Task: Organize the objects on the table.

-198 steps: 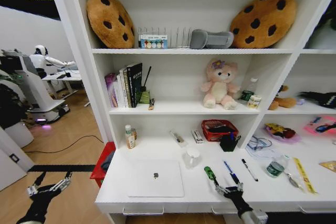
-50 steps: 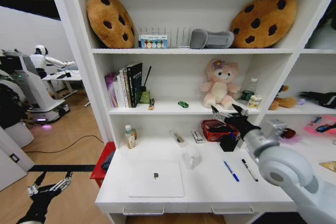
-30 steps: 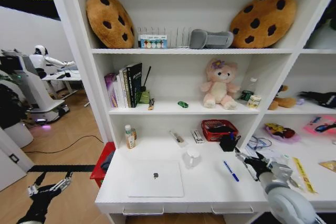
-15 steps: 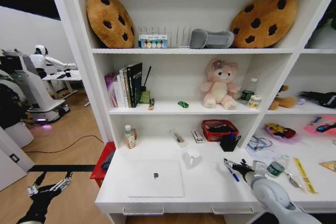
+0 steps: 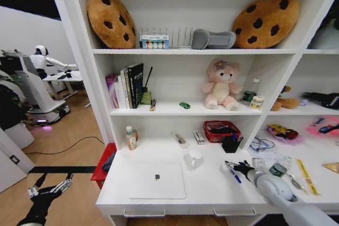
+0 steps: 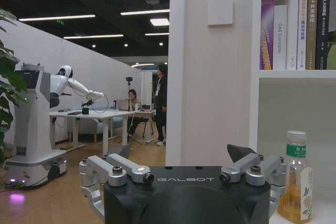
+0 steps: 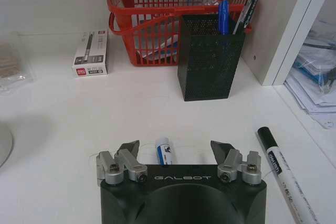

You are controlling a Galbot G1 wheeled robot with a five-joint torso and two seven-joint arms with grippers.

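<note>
Long white table (image 5: 212, 191) joining a tall white shelf unit (image 5: 85, 78). Lying on it: silver laptop (image 5: 157, 179) near the front, small bottle (image 5: 130, 137) at the left back, red basket (image 7: 176, 14) and black mesh pen holder (image 7: 210, 56) standing at the back, blue pen (image 7: 165, 152) and black marker (image 7: 283, 169) lying flat, papers (image 5: 262, 146) and possibly a small tin (image 5: 277, 170) sitting farther right.

Both the left gripper (image 6: 185, 174) and right gripper (image 7: 175, 155) have matte black housings embossed "GALBOT", with silver, screw-fastened finger linkages and dark fingertips.
</note>
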